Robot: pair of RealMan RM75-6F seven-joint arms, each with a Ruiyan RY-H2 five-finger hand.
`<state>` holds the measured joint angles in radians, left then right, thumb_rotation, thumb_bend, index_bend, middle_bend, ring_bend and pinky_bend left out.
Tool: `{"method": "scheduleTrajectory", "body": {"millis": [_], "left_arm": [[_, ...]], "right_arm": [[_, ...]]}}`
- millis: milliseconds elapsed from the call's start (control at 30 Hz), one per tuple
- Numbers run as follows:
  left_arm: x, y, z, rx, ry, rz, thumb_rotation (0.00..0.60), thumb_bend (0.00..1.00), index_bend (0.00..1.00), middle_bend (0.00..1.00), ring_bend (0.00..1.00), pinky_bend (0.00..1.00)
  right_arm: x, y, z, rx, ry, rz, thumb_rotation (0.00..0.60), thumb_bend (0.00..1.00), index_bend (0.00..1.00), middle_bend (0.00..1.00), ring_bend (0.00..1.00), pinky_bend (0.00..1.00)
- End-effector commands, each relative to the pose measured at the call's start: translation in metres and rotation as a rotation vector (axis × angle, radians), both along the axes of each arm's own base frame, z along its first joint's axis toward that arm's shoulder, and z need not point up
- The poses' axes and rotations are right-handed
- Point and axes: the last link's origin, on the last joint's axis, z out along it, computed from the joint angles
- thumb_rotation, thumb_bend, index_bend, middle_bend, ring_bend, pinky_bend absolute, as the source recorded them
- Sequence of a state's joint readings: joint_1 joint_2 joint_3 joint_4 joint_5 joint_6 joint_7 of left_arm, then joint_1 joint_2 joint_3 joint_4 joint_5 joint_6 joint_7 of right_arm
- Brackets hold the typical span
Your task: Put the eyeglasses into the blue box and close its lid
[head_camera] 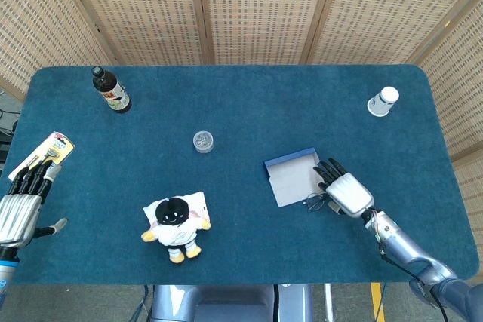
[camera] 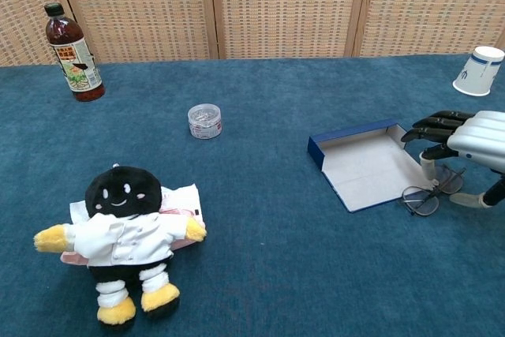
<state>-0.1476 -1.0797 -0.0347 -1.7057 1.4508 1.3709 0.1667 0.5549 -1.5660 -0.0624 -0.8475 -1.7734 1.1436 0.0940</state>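
The blue box (head_camera: 293,177) lies open on the table right of centre, its pale inside facing up (camera: 369,165). The thin-framed eyeglasses (head_camera: 315,201) lie on the cloth at the box's near right corner (camera: 420,198). My right hand (head_camera: 344,190) hovers directly over their right side with fingers stretched toward the box and nothing held (camera: 467,138). Its index finger points down at the frame; contact cannot be told. My left hand (head_camera: 19,212) is at the table's left edge, fingers extended and empty.
A dark sauce bottle (head_camera: 111,90) stands at the back left. A small clear jar (head_camera: 203,141) sits mid-table, and a plush doll (head_camera: 175,224) lies on a packet near the front. A paper cup (head_camera: 383,101) lies at the back right. A yellow packet (head_camera: 47,151) lies near the left edge.
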Motion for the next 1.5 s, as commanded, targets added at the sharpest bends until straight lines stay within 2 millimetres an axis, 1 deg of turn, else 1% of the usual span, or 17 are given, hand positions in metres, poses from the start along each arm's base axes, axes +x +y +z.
{"method": "scheduleTrajectory", "body": {"millis": [33,433,600,767,933,1167,1433,1500], "left_arm": [[0.000,0.000,0.000,-0.001,0.001,0.001,0.600,0.00,0.00,0.00,0.00,0.00],[-0.001,0.001,0.000,-0.004,0.000,0.006,0.600,0.00,0.00,0.00,0.00,0.00],[-0.001,0.001,0.000,-0.004,0.000,0.008,0.600,0.00,0.00,0.00,0.00,0.00],[-0.001,0.001,0.000,-0.006,0.000,0.009,0.600,0.00,0.00,0.00,0.00,0.00],[-0.002,0.002,0.000,-0.008,0.001,0.011,0.600,0.00,0.00,0.00,0.00,0.00],[-0.001,0.002,0.000,-0.007,0.000,0.013,0.600,0.00,0.00,0.00,0.00,0.00],[-0.003,0.003,0.000,-0.009,-0.001,0.019,0.600,0.00,0.00,0.00,0.00,0.00],[-0.003,0.004,0.000,-0.011,-0.002,0.023,0.600,0.00,0.00,0.00,0.00,0.00]], "right_arm": [[0.000,-0.001,0.000,0.001,0.004,0.001,0.600,0.41,0.42,0.12,0.00,0.06],[-0.002,-0.002,-0.008,0.021,0.018,-0.019,0.600,0.41,0.46,0.12,0.00,0.06],[-0.002,-0.002,-0.010,0.020,0.011,-0.025,0.600,0.42,0.52,0.13,0.00,0.06],[-0.002,-0.002,-0.010,0.014,0.002,-0.025,0.600,0.46,0.57,0.14,0.00,0.08],[0.001,-0.002,-0.009,0.007,-0.011,-0.011,0.600,0.51,0.60,0.15,0.00,0.09],[0.015,-0.010,-0.001,-0.019,-0.041,0.027,0.600,0.52,0.60,0.15,0.00,0.09],[0.046,-0.026,0.008,-0.045,-0.079,0.059,0.600,0.52,0.60,0.15,0.00,0.10],[0.058,-0.032,0.007,-0.046,-0.088,0.066,0.600,0.52,0.60,0.15,0.00,0.10]]}}
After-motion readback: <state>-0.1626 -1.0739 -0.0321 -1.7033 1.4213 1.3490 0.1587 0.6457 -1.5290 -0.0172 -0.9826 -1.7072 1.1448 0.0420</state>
